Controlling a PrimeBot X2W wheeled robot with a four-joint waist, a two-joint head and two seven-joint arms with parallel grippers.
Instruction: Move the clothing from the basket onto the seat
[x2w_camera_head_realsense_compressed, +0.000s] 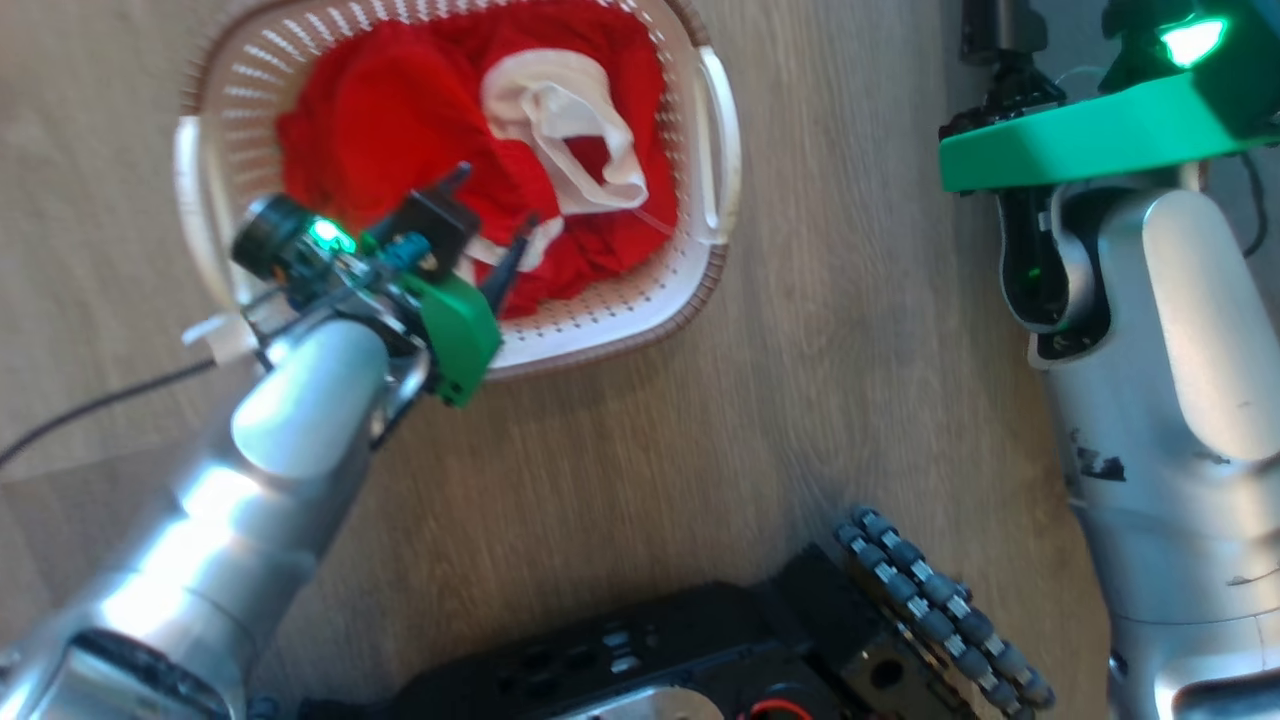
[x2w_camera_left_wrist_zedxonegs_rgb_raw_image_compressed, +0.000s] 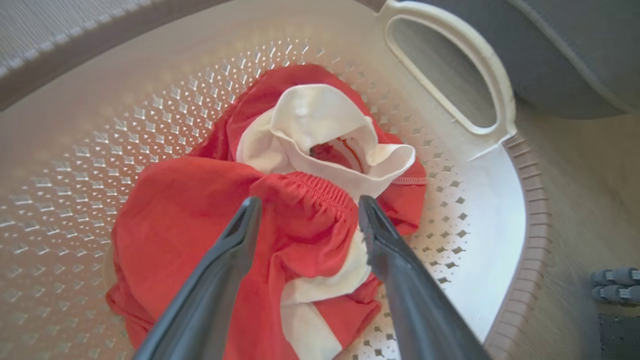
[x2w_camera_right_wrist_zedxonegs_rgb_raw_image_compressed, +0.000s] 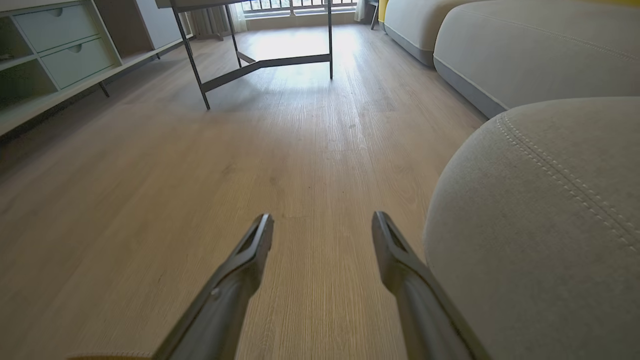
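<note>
The cream perforated basket (x2w_camera_head_realsense_compressed: 700, 150) stands on the wood floor, with the red clothing (x2w_camera_head_realsense_compressed: 400, 110) and its white bands heaped inside. My left gripper (x2w_camera_left_wrist_zedxonegs_rgb_raw_image_compressed: 310, 205) is open and over the clothing in the basket (x2w_camera_left_wrist_zedxonegs_rgb_raw_image_compressed: 75, 165). Its two fingertips point toward a gathered elastic fold of the clothing (x2w_camera_left_wrist_zedxonegs_rgb_raw_image_compressed: 190, 220); whether they touch the fabric I cannot tell. In the head view the left gripper (x2w_camera_head_realsense_compressed: 490, 225) sits over the near part of the pile. My right gripper (x2w_camera_right_wrist_zedxonegs_rgb_raw_image_compressed: 322, 220) hangs open and empty above bare floor, just left of the grey stitched seat (x2w_camera_right_wrist_zedxonegs_rgb_raw_image_compressed: 540, 225). A corner of the seat (x2w_camera_left_wrist_zedxonegs_rgb_raw_image_compressed: 575, 50) shows beyond the basket handle.
My black base with its roller wheel (x2w_camera_head_realsense_compressed: 940, 610) lies close in front of the basket. A thin cable (x2w_camera_head_realsense_compressed: 90, 410) runs over the floor at left. Farther off stand a metal table frame (x2w_camera_right_wrist_zedxonegs_rgb_raw_image_compressed: 260, 60), a drawer cabinet (x2w_camera_right_wrist_zedxonegs_rgb_raw_image_compressed: 50, 50) and more grey cushions (x2w_camera_right_wrist_zedxonegs_rgb_raw_image_compressed: 525, 45).
</note>
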